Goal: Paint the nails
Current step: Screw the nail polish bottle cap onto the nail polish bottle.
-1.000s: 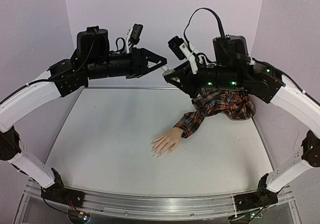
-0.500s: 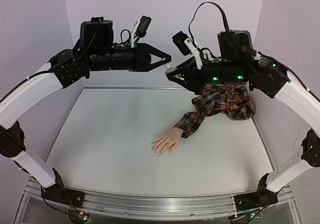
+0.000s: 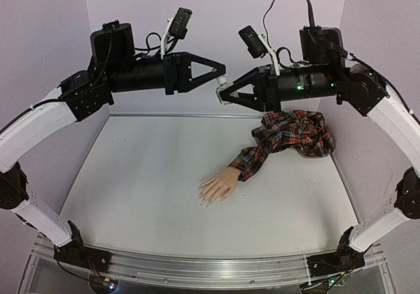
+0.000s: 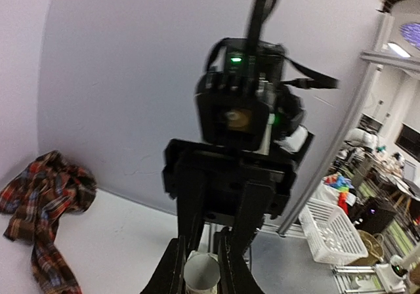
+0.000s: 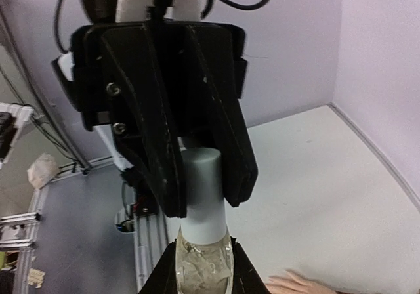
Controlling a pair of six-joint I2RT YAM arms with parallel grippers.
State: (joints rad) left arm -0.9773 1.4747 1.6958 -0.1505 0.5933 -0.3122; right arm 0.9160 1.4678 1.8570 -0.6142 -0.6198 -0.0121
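Note:
High above the table a small clear bottle sits in my right gripper, which is shut on its glass body. Its white cap points at the left arm. My left gripper is shut around that cap, one finger on each side. In the top view both grippers meet tip to tip at the bottle. Below them, the mannequin hand lies flat on the table, its pale nails facing the near edge. Its red plaid sleeve trails to the back right.
Lilac walls enclose the white table at the back and on both sides. An aluminium rail runs along the near edge between the arm bases. A white wire basket stands outside the cell in the left wrist view.
The left gripper stayed on the bottle's cap. Both arms rose a little, and the right gripper kept its hold on the bottle.

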